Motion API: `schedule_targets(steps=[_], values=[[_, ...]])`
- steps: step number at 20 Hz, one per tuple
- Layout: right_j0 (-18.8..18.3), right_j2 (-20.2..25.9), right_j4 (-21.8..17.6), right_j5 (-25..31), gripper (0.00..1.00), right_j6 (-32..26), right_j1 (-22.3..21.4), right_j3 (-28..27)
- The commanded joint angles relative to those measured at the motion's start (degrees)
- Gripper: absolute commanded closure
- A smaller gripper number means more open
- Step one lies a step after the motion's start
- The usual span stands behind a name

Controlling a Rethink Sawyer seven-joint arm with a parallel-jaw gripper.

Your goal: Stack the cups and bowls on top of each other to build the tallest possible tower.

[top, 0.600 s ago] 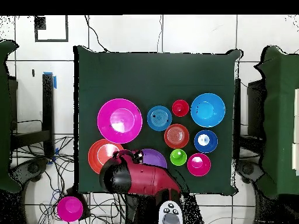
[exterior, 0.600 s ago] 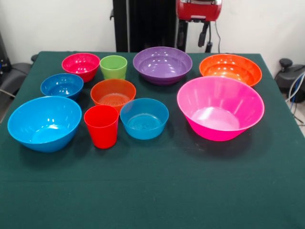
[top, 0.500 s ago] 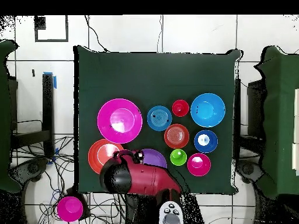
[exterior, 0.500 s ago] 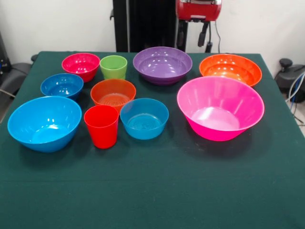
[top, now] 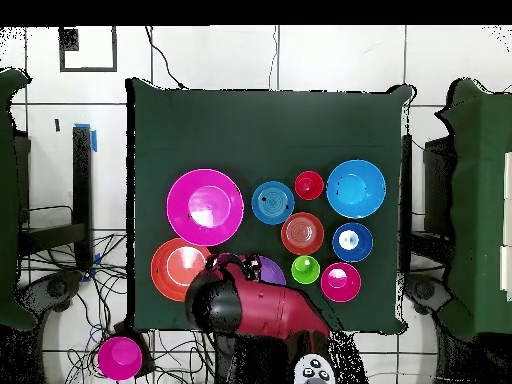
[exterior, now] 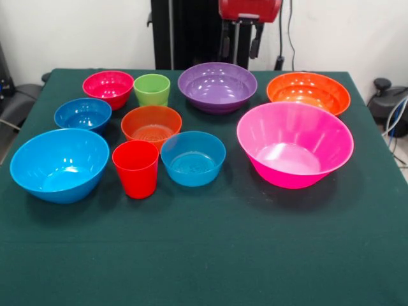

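Progress: nil, no tower begun.
- Huge glossy hot-pink plastic bowl (exterior: 294, 144): right of centre, empty.
- Bright red plastic tumbler (exterior: 136, 168), light green plastic tumbler (exterior: 152, 89), remaining bowls: left, centre and back right, each standing separately.
- Gripper (exterior: 241, 43): top centre above glossy purple plastic bowl (exterior: 217, 86), fingers apart, holding nothing.
- Outstanding: all stacking.

A square tabletop (exterior: 204, 255) covered in dark green cloth stands on a floor of large white tiles (top: 330, 55) with dark grout lines, in front of a plain white wall (exterior: 76, 32) under even indoor light. From above, more green-covered surfaces flank it at the left edge (top: 8, 200) and the right edge (top: 485, 200), a patch of blue tape (top: 92, 138) is stuck to the floor on the left, and tangled black cables (top: 70, 290) trail across the tiles near the bottom. A black square outline (top: 88, 48) is marked on the floor at the upper left.
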Motion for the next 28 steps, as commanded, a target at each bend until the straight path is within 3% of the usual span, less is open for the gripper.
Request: schedule_targets(steps=[1,9,17,28], values=[[-0.8,3.2,-3.5,1.4,0.0,5.0,3.4,0.5],[-1.0,1.2,-5.7,-1.4,0.0,5.0,6.2,-0.6],[-0.8,-2.1,-9.5,-2.3,0.0,3.9,12.7,-5.5],[-1.7,-2.4,-9.0,-5.9,0.0,6.6,17.8,-11.3]])
